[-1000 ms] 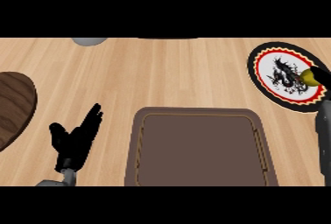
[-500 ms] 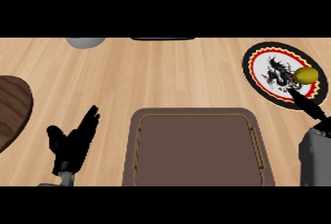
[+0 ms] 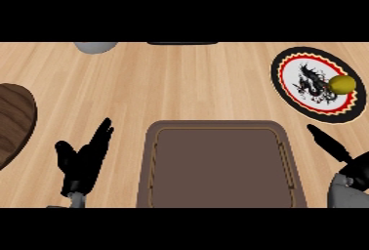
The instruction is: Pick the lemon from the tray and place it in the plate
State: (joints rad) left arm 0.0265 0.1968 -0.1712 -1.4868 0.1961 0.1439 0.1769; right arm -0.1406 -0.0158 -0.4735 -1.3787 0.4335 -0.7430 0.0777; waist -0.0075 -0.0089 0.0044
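Right hand (image 3: 333, 146) open beside tray (image 3: 151, 161) (fingers straight)

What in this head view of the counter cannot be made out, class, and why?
- Right hand: mostly cut off by the right edge, so its pose is unclear.
- Grey object: cut by the top band, identity unclear.
- Dark wooden piece: cut by the left edge.
- Lemon hides part of the plate.

A yellow round lemon (image 3: 342, 84) lies on the round patterned plate (image 3: 310, 61) at the wooden counter's (image 3: 187, 83) far right. The brown rectangular tray (image 3: 220, 168) sits near the front, between the left robot hand (image 3: 83, 158) and the right robot hand (image 3: 338, 154).
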